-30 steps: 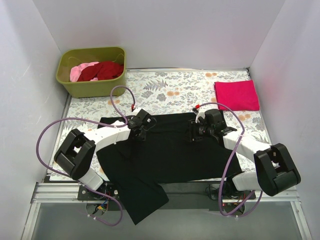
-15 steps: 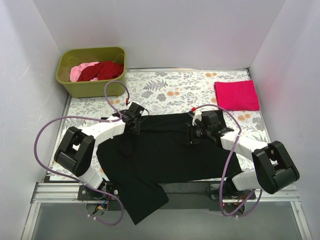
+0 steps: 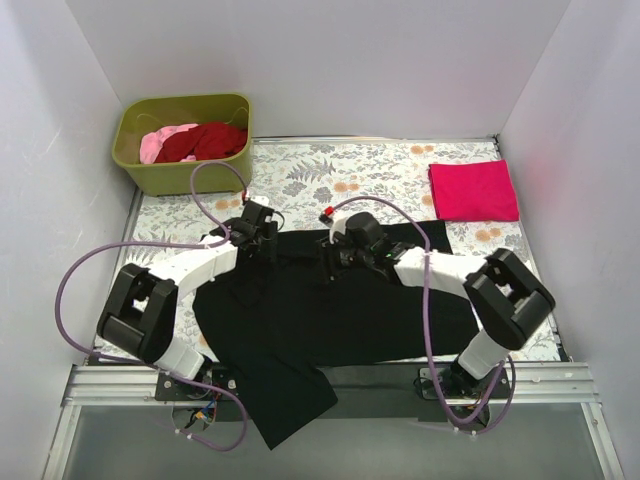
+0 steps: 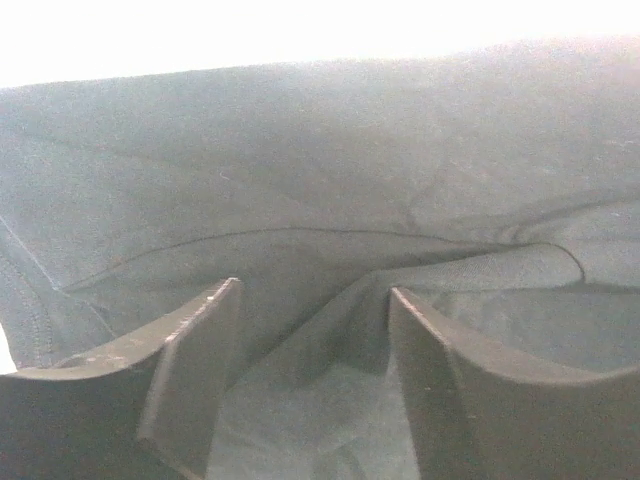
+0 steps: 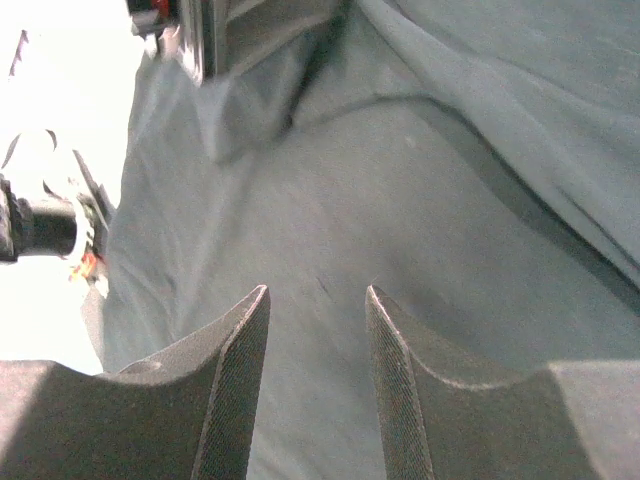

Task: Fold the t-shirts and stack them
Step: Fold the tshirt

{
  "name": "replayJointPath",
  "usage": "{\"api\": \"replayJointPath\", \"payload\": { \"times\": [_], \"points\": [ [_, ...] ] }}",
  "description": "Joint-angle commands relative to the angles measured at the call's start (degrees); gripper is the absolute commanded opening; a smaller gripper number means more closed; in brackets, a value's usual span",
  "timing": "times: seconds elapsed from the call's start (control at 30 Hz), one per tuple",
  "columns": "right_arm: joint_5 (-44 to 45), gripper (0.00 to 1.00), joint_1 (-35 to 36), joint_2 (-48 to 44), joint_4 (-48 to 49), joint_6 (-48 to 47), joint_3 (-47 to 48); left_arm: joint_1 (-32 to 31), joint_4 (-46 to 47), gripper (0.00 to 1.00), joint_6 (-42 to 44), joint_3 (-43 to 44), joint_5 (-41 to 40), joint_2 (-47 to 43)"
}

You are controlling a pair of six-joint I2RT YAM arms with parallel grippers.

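Note:
The black t-shirt lies spread on the table cloth, with one part hanging over the near edge. My left gripper sits at the shirt's far left edge, jaws open, with a raised fold of black cloth between its fingers. My right gripper is open just above the shirt's upper middle, nothing between its fingertips. The magenta-pink shirt lies folded at the far right. The dark red shirt and the pale pink shirt lie crumpled in the tub.
The olive-green tub stands at the far left corner. The floral table cloth shows beyond the black shirt. White walls close in the left, right and back. The left gripper's body shows in the right wrist view, close by.
My right gripper has swung left across the shirt toward the left gripper. My left gripper has moved a little farther back and left, to the shirt's far edge.

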Motion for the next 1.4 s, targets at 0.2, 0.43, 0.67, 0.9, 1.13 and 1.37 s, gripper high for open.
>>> {"api": "replayJointPath", "payload": {
  "times": [0.2, 0.43, 0.67, 0.9, 1.13, 1.37],
  "points": [
    [4.43, 0.44, 5.12, 13.59, 20.1, 18.9, 4.22, 2.83, 6.37, 0.63, -1.75, -4.3, 9.87, -8.8],
    [8.3, 0.43, 6.27, 19.93, 26.09, 24.89, 5.89, 3.09, 4.1, 0.59, -2.19, -2.73, 8.92, -3.89],
    [9.0, 0.4, 6.62, 23.36, 27.94, 28.67, 8.61, 3.36, 4.79, 0.53, -3.16, -3.08, 8.3, -4.93],
    [14.18, 0.4, 7.06, 24.77, 28.2, 33.95, 8.26, 3.71, 3.73, 0.52, -3.95, -2.2, 8.04, -3.7],
    [20.25, 0.39, 7.67, 24.33, 28.72, 37.29, 6.86, 4.32, 3.73, 0.51, -4.39, -1.93, 9.88, -3.52],
    [22.81, 0.39, 8.2, 26.09, 30.04, 40.01, 7.29, 4.41, 3.73, 0.51, -4.39, -1.93, 10.85, -3.0]
  ]
}}
